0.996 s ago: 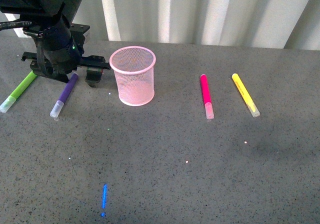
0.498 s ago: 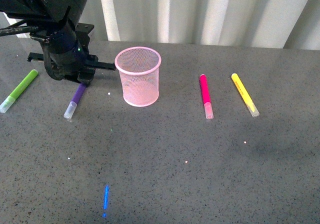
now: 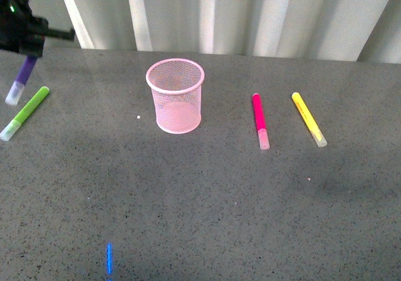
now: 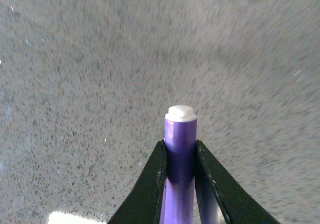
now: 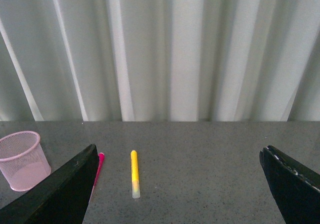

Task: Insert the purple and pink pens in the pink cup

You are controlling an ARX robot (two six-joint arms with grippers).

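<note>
- The left pincer has swung away from the light pink wire-mesh cup since half a second ago. It was just left of the cup and now sits far to the cup's left, at the edge of the front view.
- Its jaws are clamped on the dark purple marker pen. In the left wrist view the two black fingers press against both sides of the barrel.
- Half a second ago the purple pen lay flat on the grey speckled table, near the cup's left side. It now hangs tilted from the pincer with its clear cap lowest, and appears lifted off the table, well apart from the cup.
- In the left wrist view the table behind the pen is smeared by motion blur.
- The cup stands upright on the table, and its place in the picture has barely changed.
- The bright magenta-pink marker pen lies flat to the right of the cup, where it lay before.
- The yellow pen lies further right of the cup, and the lime-green pen lies far to its left; neither has moved.
- The right pincer has its jaws wide apart and holds nothing. It looks over the table with the cup at the edge of its view.
</note>
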